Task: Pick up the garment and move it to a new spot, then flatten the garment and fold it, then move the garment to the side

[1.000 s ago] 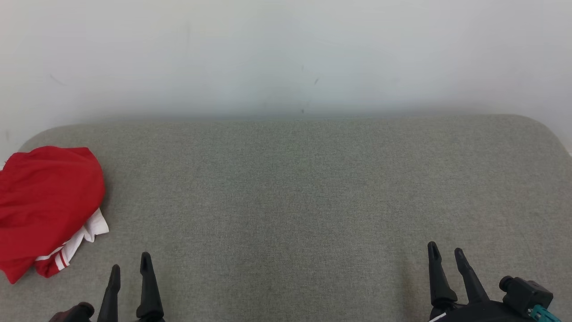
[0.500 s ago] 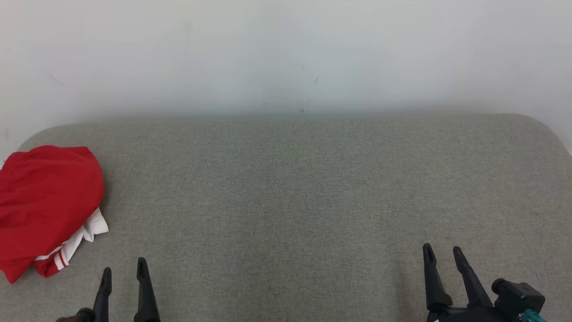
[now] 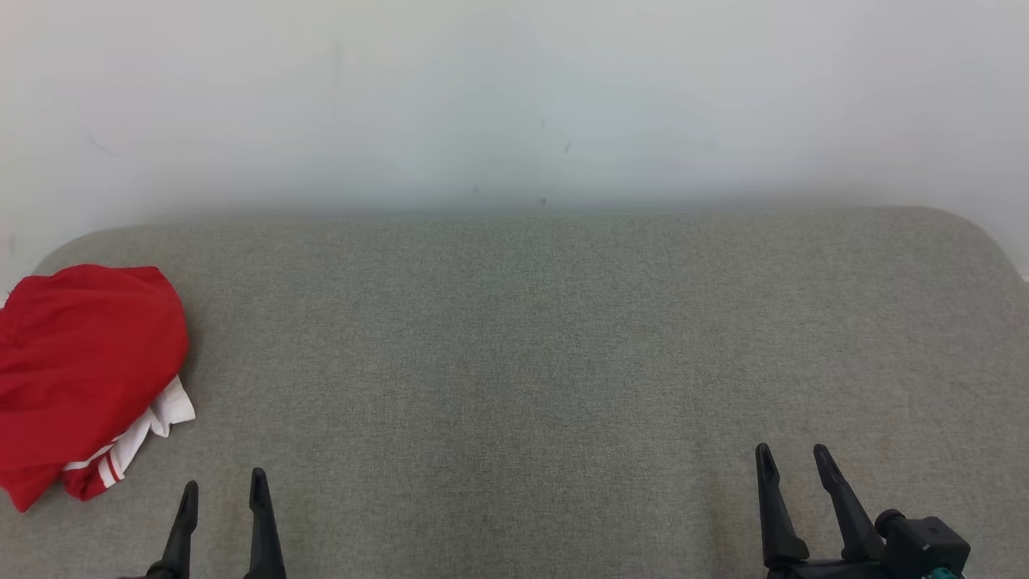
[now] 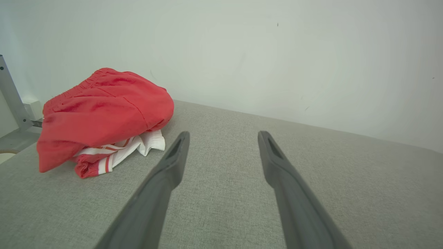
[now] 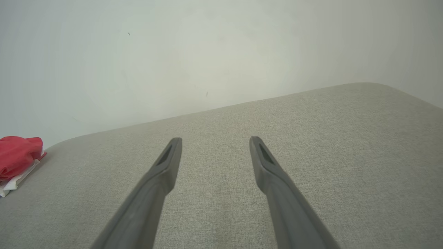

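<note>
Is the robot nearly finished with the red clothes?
Hard to tell. The red garment lies bundled at the left edge of the grey cushion, not neatly flat, so it may be set aside already or untouched. Nothing is in hand: left hand and right hand are open and empty. If unstarted, everything remains.

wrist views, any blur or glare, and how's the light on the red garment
Left wrist view: the crumpled red and white cloth garment is sharp, evenly lit, soft shadow beneath; the dark fingers of the left gripper soften near the lens. Right wrist view: the right gripper likewise, no glare. Head view: flat light, hazy far edge of the grey woven surface.
</note>
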